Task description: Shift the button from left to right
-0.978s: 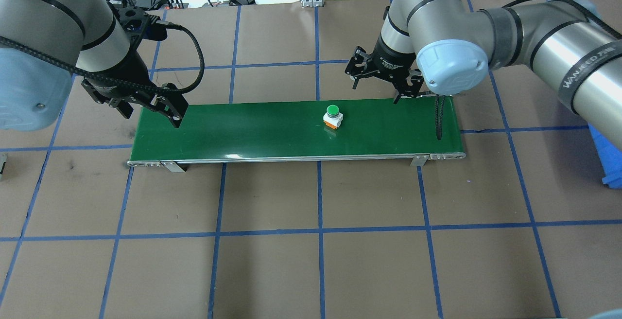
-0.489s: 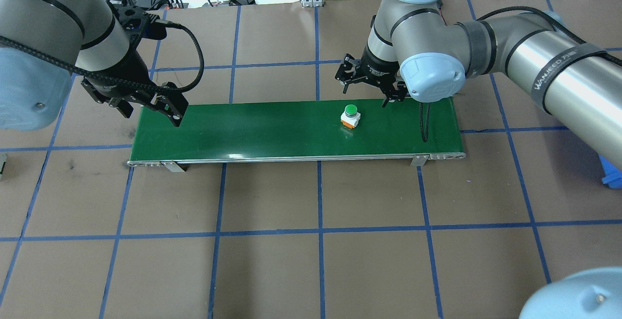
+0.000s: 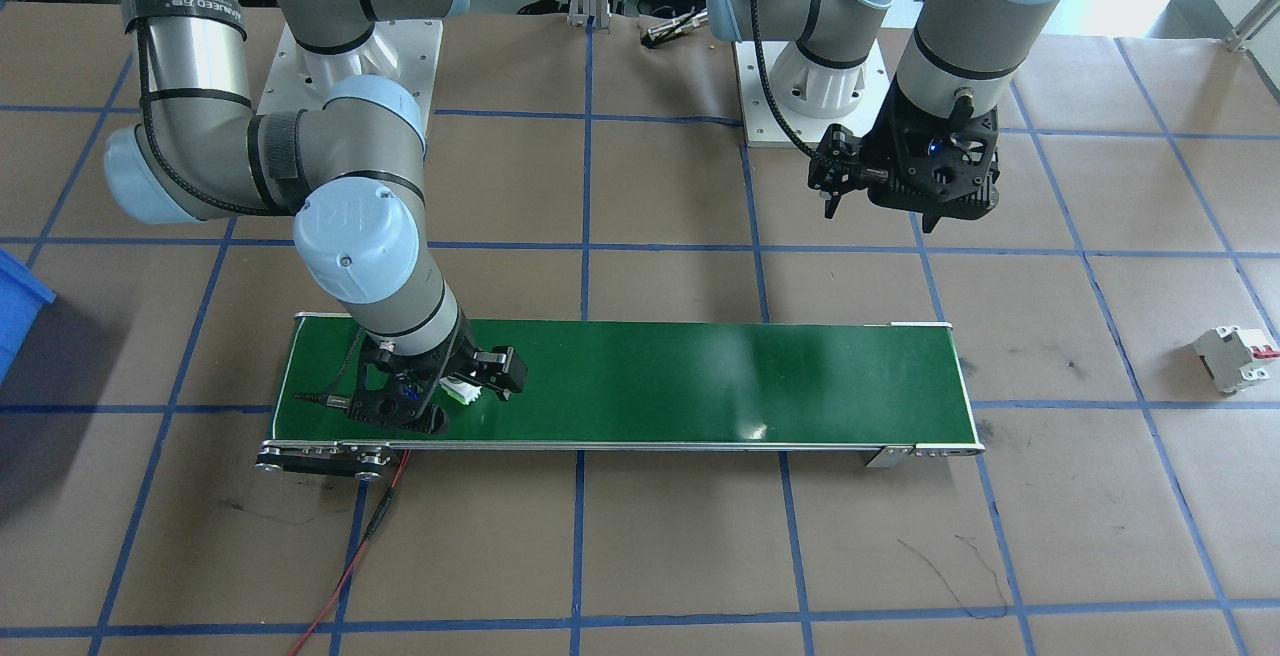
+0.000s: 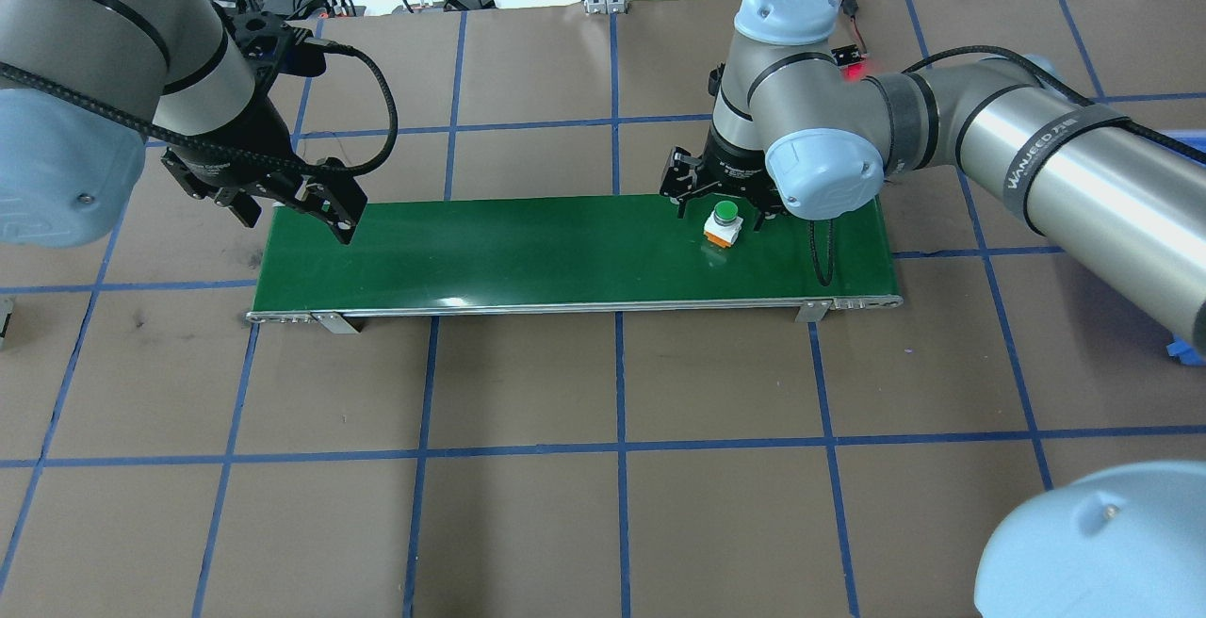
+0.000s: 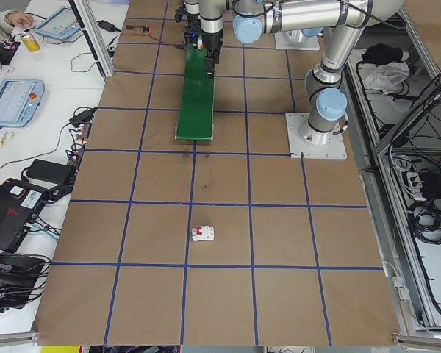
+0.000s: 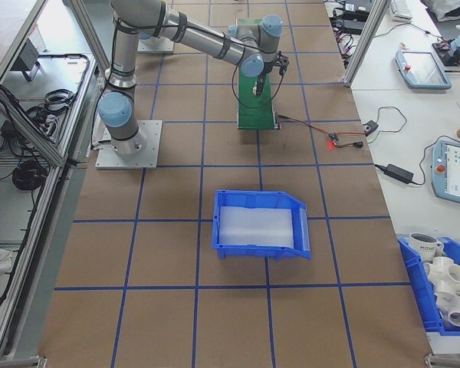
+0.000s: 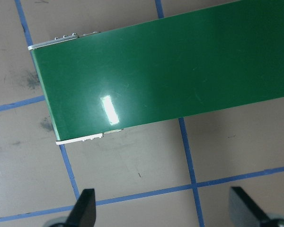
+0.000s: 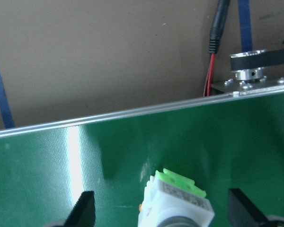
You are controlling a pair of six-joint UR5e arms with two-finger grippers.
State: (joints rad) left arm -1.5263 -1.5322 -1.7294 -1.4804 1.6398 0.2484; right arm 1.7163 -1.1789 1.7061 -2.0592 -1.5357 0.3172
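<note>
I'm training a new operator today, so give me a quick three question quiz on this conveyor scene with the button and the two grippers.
1. True or false: the right gripper is shut on the button.
2. Multiple choice: the left gripper hangs over which place? A) the belt's middle B) the end of the green belt farthest from the button C) the blue bin
3. Fill in: the white circuit breaker lies on the brown table, ____ the belt.

Key: 1 false, its fingers stand open on either side of the button. 2 B. 3 off.
</note>
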